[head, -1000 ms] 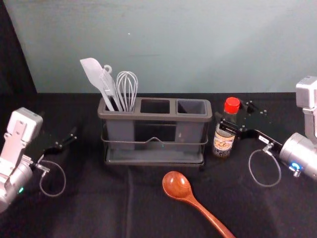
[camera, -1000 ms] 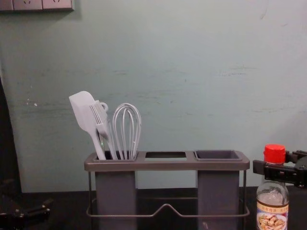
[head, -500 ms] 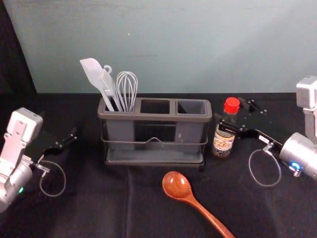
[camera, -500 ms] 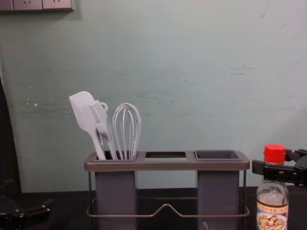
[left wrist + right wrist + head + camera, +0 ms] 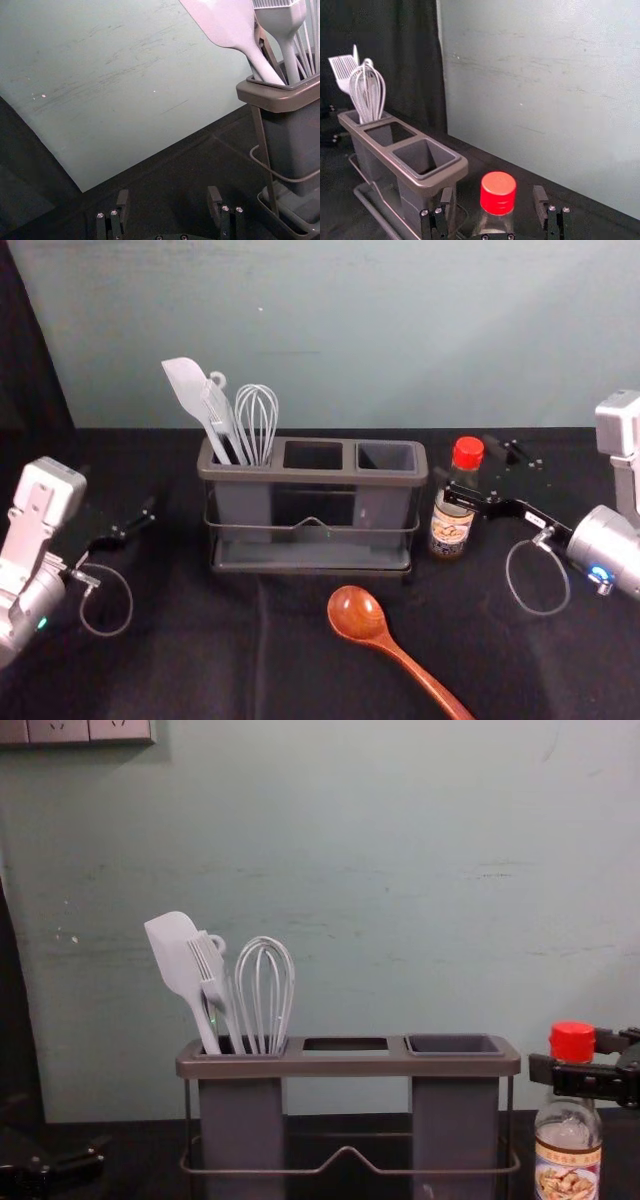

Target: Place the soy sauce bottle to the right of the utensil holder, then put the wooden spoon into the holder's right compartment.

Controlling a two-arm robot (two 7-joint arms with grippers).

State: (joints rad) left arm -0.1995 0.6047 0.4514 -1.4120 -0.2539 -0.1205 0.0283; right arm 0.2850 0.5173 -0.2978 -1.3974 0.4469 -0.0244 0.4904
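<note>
- Head view: one wooden spoon point(image 5: 405, 658), five o'clock from your holder point(image 5: 313, 477)
- Three o'clock: one glass bottle point(image 5: 451, 531) between your open right gripper's point(image 5: 466, 468) fingers
- Nine o'clock: left gripper point(image 5: 121, 494), open

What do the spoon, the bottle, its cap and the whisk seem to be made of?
Spoon: wood, probably varnished; reddish-brown, with glossy highlights in the bowl.
Bottle: smooth and see-through above its label; glass or clear plastic, I can't tell which.
Red cap: probably plastic, opaque, with a soft sheen.
Whisk: smooth, pale grey loops, perhaps silicone-coated wire.
</note>
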